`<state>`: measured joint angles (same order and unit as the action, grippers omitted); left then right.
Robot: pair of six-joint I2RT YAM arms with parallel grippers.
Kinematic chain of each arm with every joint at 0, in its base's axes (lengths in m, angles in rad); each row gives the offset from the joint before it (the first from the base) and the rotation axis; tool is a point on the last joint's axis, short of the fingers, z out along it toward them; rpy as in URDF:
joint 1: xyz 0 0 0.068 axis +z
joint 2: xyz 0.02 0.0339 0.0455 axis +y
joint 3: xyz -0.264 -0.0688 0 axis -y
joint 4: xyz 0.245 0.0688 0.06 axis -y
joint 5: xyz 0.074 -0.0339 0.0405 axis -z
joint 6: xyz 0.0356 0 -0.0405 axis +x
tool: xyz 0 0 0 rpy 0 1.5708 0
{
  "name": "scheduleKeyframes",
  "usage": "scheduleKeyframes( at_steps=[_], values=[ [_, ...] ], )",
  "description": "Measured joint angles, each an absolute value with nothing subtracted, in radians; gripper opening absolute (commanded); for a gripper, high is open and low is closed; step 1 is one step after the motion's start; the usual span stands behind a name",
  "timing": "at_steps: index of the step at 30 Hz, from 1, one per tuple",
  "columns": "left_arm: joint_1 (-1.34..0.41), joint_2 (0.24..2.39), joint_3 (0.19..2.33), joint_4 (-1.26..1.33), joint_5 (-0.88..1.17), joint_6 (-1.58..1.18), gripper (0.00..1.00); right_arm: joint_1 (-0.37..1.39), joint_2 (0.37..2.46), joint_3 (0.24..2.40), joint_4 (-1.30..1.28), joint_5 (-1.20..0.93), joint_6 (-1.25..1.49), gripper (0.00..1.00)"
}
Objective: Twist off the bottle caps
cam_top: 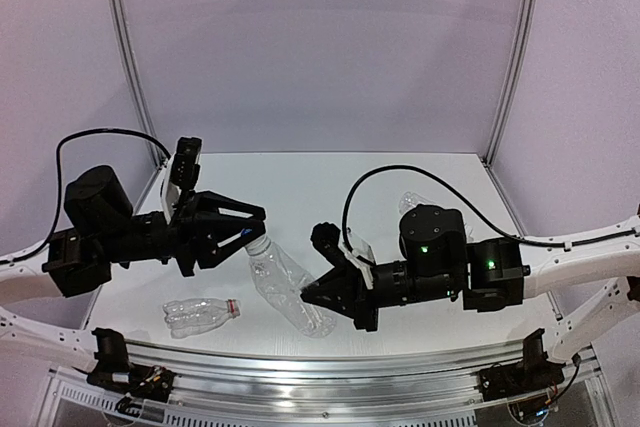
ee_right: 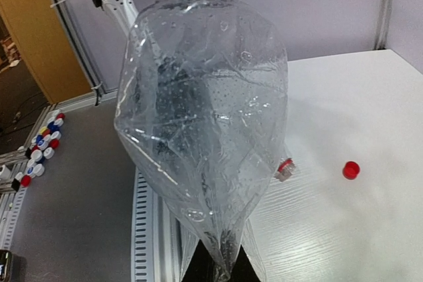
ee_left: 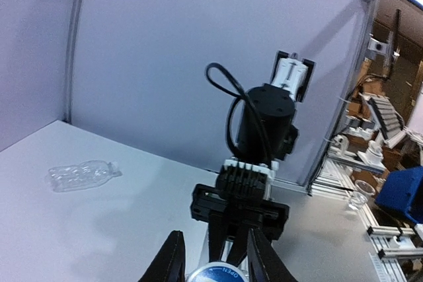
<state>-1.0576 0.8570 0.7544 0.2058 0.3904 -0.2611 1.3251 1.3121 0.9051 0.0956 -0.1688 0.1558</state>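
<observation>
My right gripper [cam_top: 312, 296] is shut on the flattened base of a crushed clear bottle [cam_top: 283, 280], holding it tilted with its neck toward the left arm. In the right wrist view the bottle [ee_right: 205, 117] fills the frame and its base is pinched in the gripper [ee_right: 221, 274]. My left gripper [ee_left: 217, 270] is shut on that bottle's cap [ee_left: 218, 274], a pale cap with a blue top marked OPEN, one finger on each side. From above, the left gripper [cam_top: 252, 231] sits at the bottle's neck. A loose red cap [ee_right: 351, 170] lies on the table.
A second clear bottle [cam_top: 201, 314] with a red neck ring lies near the front left edge. Another clear bottle [cam_top: 412, 201] lies behind the right arm. Several loose caps [ee_right: 39, 153] are piled on the grey surface off the table's side.
</observation>
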Motion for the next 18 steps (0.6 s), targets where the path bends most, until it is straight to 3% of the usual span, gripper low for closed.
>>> scheduleKeyframes(
  at_steps=[10,12,14,18],
  values=[
    [-1.148,0.892,0.755,0.142,-0.149,-0.379,0.12,1.329,1.346,0.95,0.009,0.189,0.194,0.0],
    [-1.156,0.898,0.746,0.146,-0.196,-0.408,0.19,1.329,1.358,0.953,0.004,0.207,0.196,0.0],
    [-1.161,0.906,0.744,0.148,-0.223,-0.427,0.34,1.329,1.365,0.953,0.003,0.213,0.196,0.0],
    [-1.161,0.908,0.744,0.156,-0.261,-0.427,0.72,1.328,1.366,0.955,-0.005,0.222,0.203,0.0]
  ],
)
